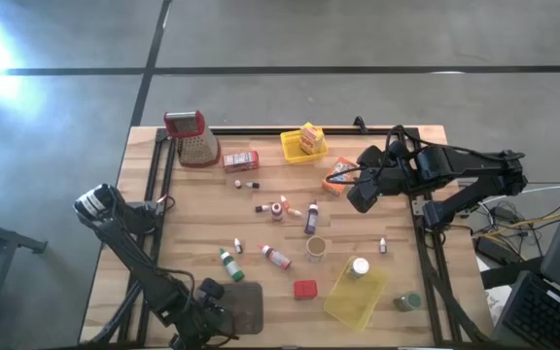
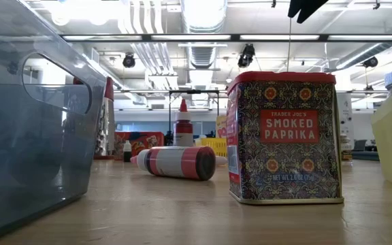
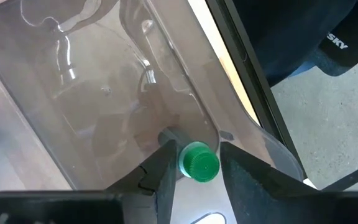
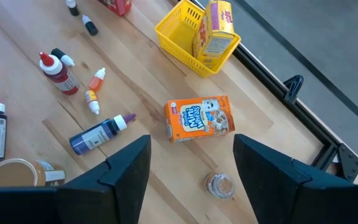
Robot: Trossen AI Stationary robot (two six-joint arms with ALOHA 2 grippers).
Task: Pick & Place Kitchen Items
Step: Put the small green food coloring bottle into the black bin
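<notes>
The left gripper [image 3: 191, 171] hangs over the grey tray [image 1: 244, 306] at the table's [image 1: 192, 219] near edge, fingers [image 3: 160, 177] grasping a bottle by its green cap [image 3: 199, 162]; the bottle's body shows just behind the cap. The tray's clear wall [image 3: 104, 93] stands close around the fingers, with the table rail just beyond.

The right gripper [image 4: 188, 168] hovers near the far right corner, fingers spread and released, above an orange box [image 4: 199, 118] lying flat and a small jar [image 4: 220, 184] just beside it. Bare wood lies around both. A yellow basket [image 4: 179, 31] holding a yellow box [image 4: 215, 28] sits near the far rail.

Mid-table, small bottles lie scattered: a red-capped one [image 4: 58, 71], a purple one [image 4: 98, 134], an orange dropper [image 4: 97, 79]. The low view shows a paprika tin [image 2: 284, 136] upright and a bottle [image 2: 175, 162] lying on its side; the tray blocks that view's left part.
</notes>
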